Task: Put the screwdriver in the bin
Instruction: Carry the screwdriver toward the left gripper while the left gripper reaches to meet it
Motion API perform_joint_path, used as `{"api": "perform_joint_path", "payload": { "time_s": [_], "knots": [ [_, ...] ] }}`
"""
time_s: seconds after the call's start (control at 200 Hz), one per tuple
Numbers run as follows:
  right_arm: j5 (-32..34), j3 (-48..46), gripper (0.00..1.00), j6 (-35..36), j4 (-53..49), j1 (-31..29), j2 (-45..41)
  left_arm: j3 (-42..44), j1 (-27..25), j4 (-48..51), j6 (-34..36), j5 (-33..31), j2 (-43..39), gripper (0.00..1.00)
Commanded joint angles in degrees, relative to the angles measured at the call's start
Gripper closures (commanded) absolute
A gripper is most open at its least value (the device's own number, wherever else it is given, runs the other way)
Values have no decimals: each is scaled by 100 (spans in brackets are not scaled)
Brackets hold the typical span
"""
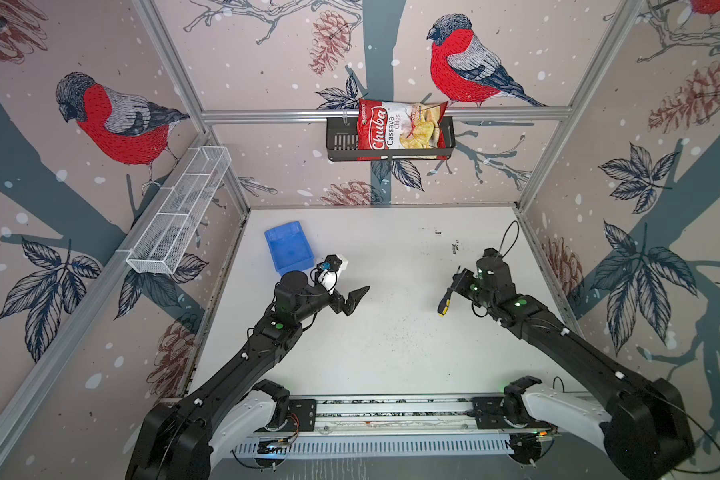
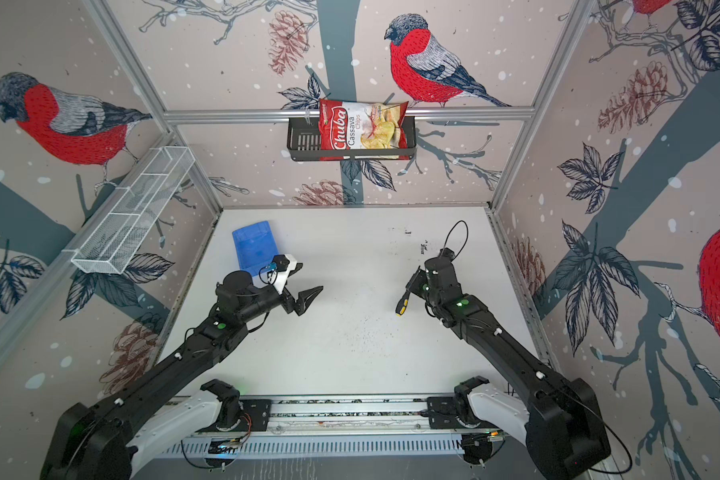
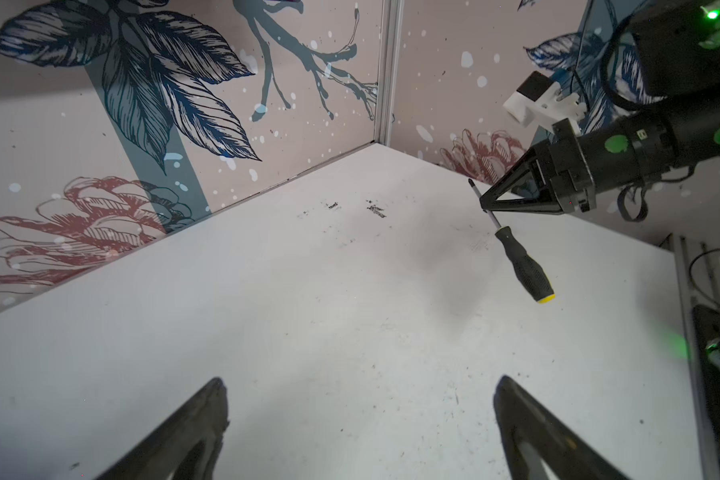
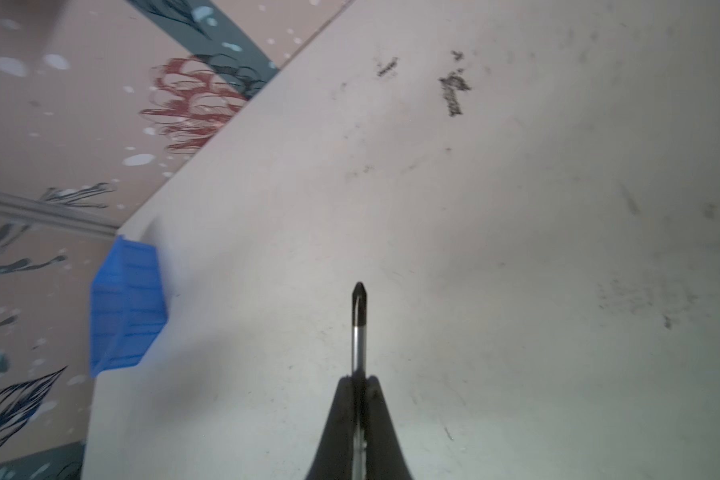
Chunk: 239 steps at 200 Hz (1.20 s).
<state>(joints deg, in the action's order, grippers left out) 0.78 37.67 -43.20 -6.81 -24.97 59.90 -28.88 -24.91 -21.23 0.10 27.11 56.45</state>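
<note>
Screwdriver [image 1: 447,298]: off the desk [image 1: 391,353], over its right half, pinched by the thin shaft; not in the bin.
Right pincer [image 1: 455,286]: closed on the shaft just above the handle, tip poking out past the jaws in the right wrist view [image 4: 358,328].
Long axis: steeply tilted, tip up and toward the far edge, black handle with its yellow end hanging down toward the near edge; clear of the desk surface in the left wrist view [image 3: 520,257].
Bin [image 1: 287,249]: on the desk near the far left corner, long side running roughly along the left edge; nothing seen inside in both top views.
Bearing from right pincer to bin: across the desk to the left and somewhat toward the far edge, well apart.
Left pincer [image 1: 352,277]: wide open, holding nothing, just beside the bin's near right corner.
Nearer arm: left arm closer to the bin, yet the tool sits with the right.
Judged next move: either a long carry leftward over the desk or a hand-off in the middle, handle offered toward the open left jaws.
Judged risk: left wrist standing partly on the straight line to the bin; low handle end liable to catch the bin wall unless carried high.
</note>
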Motion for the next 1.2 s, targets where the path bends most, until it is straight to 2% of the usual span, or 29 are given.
{"api": "perform_joint_path", "payload": {
  "time_s": [0.0, 0.225, 0.385, 0.59, 0.73, 0.976, 1.056, 1.191],
  "knots": [
    [-466, -67, 100, 481, 852, 27, -236, -143, -220, -817, -1121, 94, 279, 2],
    [-898, -53, 100, 384, 1498, 46, -448, -536, -855, -1660, -2427, 257, 1195, 2],
    [-1522, -248, 100, 553, 2338, 36, -596, -814, -1249, -2277, -2931, 430, 1752, 2],
    [-2124, -401, 100, 749, 3104, 36, -743, -989, -1402, -3319, -3705, 855, 2306, 5],
    [-2542, -414, 100, 804, 3516, 28, -741, -1244, -1519, -3351, -3693, 1312, 2587, 6],
    [-3088, -301, 100, 999, 3836, -57, -653, -1672, -1817, -3012, -3471, 1690, 2904, 10],
    [-3195, -252, 100, 1062, 3825, -69, -644, -1716, -1866, -3018, -3474, 1773, 2984, 14],
    [-3329, -179, 100, 1116, 3827, -78, -596, -1706, -1916, -3118, -3441, 1878, 3026, 28]
  ]
}}
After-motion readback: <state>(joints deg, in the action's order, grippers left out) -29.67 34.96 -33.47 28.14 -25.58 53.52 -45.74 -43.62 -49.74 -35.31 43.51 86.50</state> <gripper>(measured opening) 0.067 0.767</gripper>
